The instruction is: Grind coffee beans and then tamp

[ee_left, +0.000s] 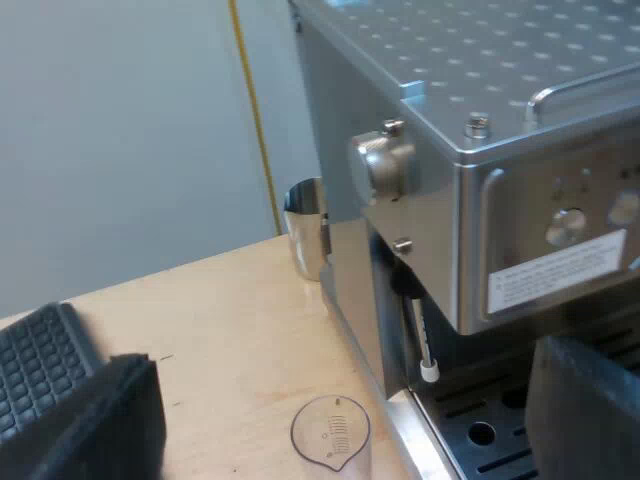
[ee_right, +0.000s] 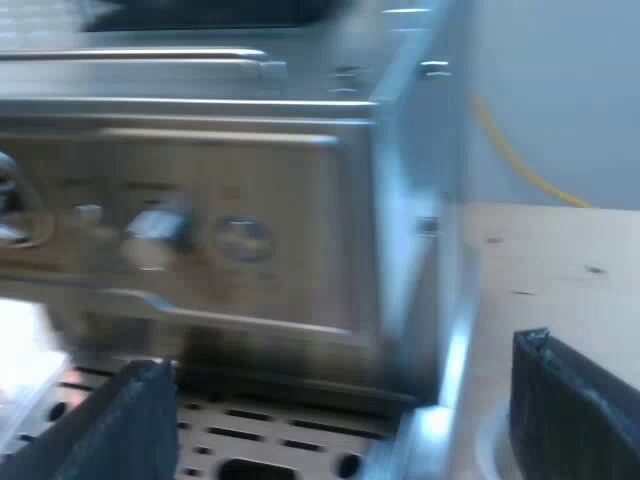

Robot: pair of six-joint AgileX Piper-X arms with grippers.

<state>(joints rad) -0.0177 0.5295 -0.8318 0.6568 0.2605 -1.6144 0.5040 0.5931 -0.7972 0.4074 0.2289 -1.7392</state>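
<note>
**Both grippers spread wide and empty at the espresso machine's front**

Left wrist view. Left gripper gapes wide, with nothing between its fingers. One ribbed pad hangs over the wooden table; the other finger sits over the drip tray. Measuring glass stands on the table between the fingers, just beside the tray's corner. It is clear, with printed marks on its side.

Espresso machine is seen from its corner. Thin steam wand hangs down at that corner, its white tip just above the tray. Round metal knob sticks out of the side wall higher up. White label on the front panel, round buttons above it. The top plate is dotted with holes.

Steel jug stands on the table farther back, close against the machine's side. Beyond it a pale wall with a yellow cord running down it.

Right wrist view. Right gripper is also spread wide and holds nothing. One finger is over the slotted drip tray, the other over the table past the machine's corner. Machine front is close ahead; two round controls sit on the panel. The yellow cord shows against the wall behind.
</note>
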